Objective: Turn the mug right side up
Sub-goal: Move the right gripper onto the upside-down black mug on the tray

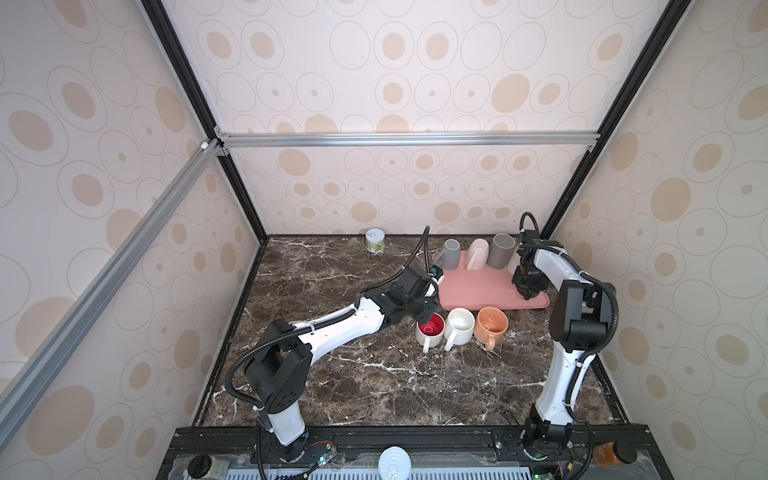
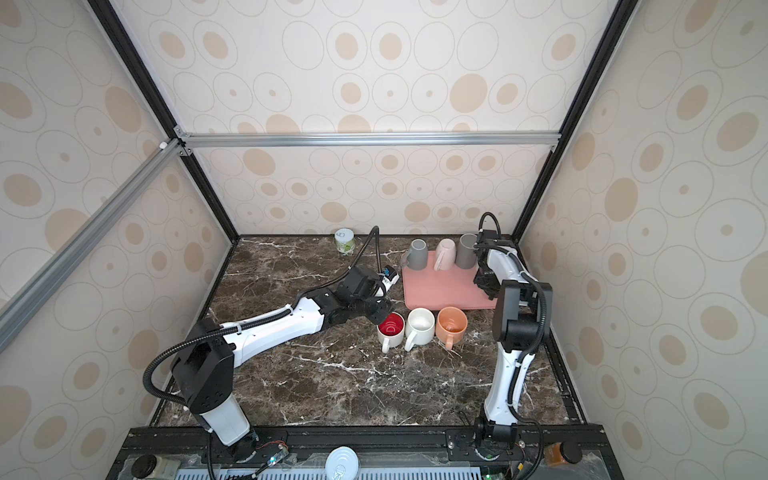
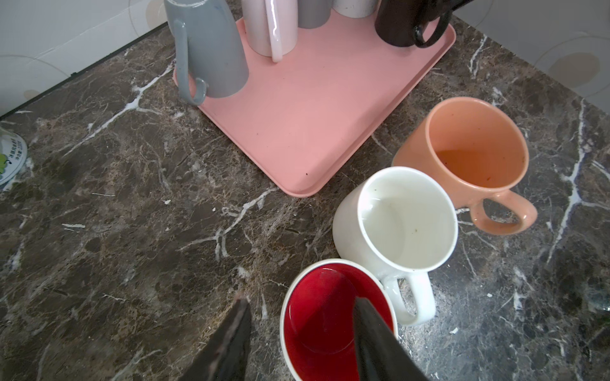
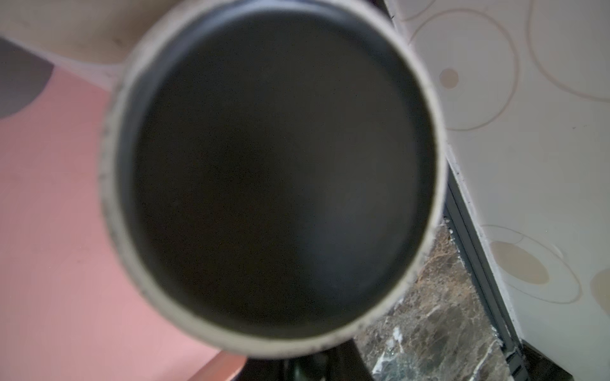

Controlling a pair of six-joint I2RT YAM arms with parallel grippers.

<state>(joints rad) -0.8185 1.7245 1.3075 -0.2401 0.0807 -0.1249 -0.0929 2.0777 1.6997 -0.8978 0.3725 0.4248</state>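
At the far left of the tabletop: a small jar (image 1: 375, 241) with a white lid and a green printed label, close to the back wall.

Near row, left to right, all upright, mouths open, handles toward the near edge:
- red-lined mug (image 3: 317, 316), glossy, white outside
- white mug (image 1: 459, 324), rounded, touching the red-lined one
- orange mug (image 1: 491, 324), matte, flared

Behind the row: a pink tray (image 1: 478, 286), smooth, with rounded corners and a low rim. Along its far edge stand four inverted mugs:
- grey mug (image 1: 449, 253), its handle over the tray's left edge
- pale pink mug (image 1: 478, 253)
- taller grey mug (image 1: 500, 251)
- white mug

At the tray's near right corner: the black mug (image 3: 394, 26), its base (image 4: 280, 171) facing the right wrist camera, ringed by an unglazed pale foot.

Surface: table (image 1: 332, 374) of dark brown marble with white veins.

Room: walls (image 1: 395, 62) papered cream with beige ovals, set in an aluminium frame (image 1: 407, 139).

Left arm: stretched low across the table. The left gripper (image 3: 300, 298) is spread, one finger over the red interior and the other outside the wall, and it grasps nothing.

Right arm: elbow high, wrist pointing down. The right gripper (image 1: 528, 282) is at the black mug. Its fingers are hidden, so clenched or released cannot be told.
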